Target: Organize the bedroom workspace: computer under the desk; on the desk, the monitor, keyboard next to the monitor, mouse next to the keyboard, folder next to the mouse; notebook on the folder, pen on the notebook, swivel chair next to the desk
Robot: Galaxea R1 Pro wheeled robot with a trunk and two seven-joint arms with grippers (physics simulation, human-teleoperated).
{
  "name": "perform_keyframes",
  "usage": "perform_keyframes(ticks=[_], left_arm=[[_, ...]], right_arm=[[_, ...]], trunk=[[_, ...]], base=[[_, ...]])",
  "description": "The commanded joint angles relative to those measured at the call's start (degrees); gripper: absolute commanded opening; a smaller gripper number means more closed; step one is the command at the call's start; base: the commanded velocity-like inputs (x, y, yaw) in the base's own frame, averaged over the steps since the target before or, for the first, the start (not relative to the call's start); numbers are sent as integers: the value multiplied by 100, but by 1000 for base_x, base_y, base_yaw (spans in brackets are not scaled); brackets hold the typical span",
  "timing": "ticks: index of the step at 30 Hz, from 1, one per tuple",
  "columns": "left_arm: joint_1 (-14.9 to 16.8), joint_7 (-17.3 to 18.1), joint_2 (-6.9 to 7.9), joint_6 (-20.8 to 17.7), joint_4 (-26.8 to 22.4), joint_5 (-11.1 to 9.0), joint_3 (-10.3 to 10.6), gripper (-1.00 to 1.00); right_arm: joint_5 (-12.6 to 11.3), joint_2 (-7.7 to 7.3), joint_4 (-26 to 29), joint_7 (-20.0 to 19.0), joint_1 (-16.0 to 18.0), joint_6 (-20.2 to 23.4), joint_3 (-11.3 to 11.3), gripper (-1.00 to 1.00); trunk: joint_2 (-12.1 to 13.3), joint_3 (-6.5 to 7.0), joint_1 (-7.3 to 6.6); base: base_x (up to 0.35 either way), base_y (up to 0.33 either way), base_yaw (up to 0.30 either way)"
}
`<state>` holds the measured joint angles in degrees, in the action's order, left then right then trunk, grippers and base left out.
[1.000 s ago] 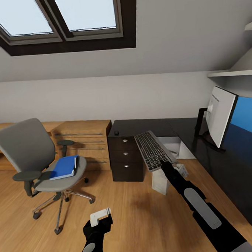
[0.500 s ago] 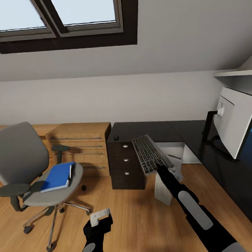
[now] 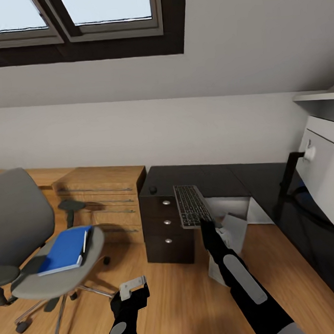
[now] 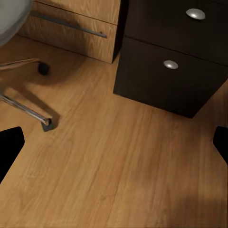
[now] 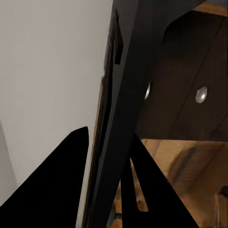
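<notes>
Right hand [image 3: 205,225] grips the keyboard's [image 3: 191,205] near end.

Right arm extended forward, claw [image 3: 207,223] clamped on load; left claw [image 3: 133,286] low, fingers spread.

Our right arm [image 3: 244,285] is built of glossy black segments, with a long rounded light-grey panel set along the forearm and a paler grey patch where it leaves the picture. Our left arm [image 3: 125,318] is black too, carrying a small oval grey inset near the wrist and a pale grey, angular bracket fixed on top beside the gripper. In the left wrist view our fingertips [image 4: 9,145] show as plain matte black wedges; in the right wrist view they are flat black, tapered blades [image 5: 57,185].
</notes>
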<state>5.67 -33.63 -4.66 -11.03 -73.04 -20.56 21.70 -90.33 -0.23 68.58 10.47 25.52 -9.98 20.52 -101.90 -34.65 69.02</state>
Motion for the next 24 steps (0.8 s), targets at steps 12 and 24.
perform_keyframes(ticks=[12,24], left_arm=[[4,-44,0,-22,-9,-27,10,100],[4,-38,5,-22,-9,-36,10,100]], right_arm=[[-82,245,-292,3,6,-45,31,-100],[-29,261,-519,32,14,-92,7,-100]], trunk=[[-3,-6,3],[-3,-6,3]], base=[[330,0,0],[330,60,0]])
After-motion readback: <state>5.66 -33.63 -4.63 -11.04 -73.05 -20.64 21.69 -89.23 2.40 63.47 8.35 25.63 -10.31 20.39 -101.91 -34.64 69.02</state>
